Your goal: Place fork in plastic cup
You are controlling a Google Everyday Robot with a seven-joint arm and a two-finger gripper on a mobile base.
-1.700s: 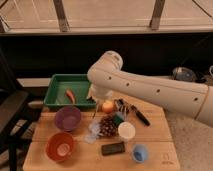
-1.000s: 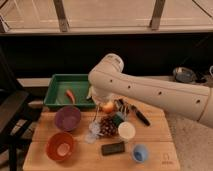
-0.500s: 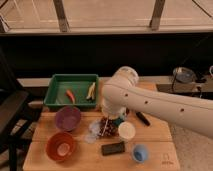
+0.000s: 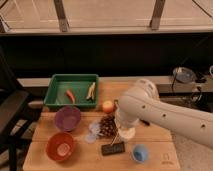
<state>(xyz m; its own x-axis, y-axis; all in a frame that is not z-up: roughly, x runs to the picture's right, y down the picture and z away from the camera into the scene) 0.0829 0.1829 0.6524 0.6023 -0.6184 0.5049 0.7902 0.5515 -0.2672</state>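
Observation:
The light-blue plastic cup stands at the table's front right, clear of the arm. My big white arm reaches in from the right. My gripper is at its lower end, well above the table's middle, mostly covered by the arm, between the pine cone and the white cup. A thin greyish strip, the fork, shows just below it, above the black slab. I cannot tell whether the fork is held.
A green tray at the back left holds an orange piece and a yellowish piece. A purple bowl, an orange bowl, an orange fruit and clear discs lie left of the gripper.
The arm has swung from the back of the table forward and down. Its end now sits well above the table, by the white cup, and it covers the black-handled utensil.

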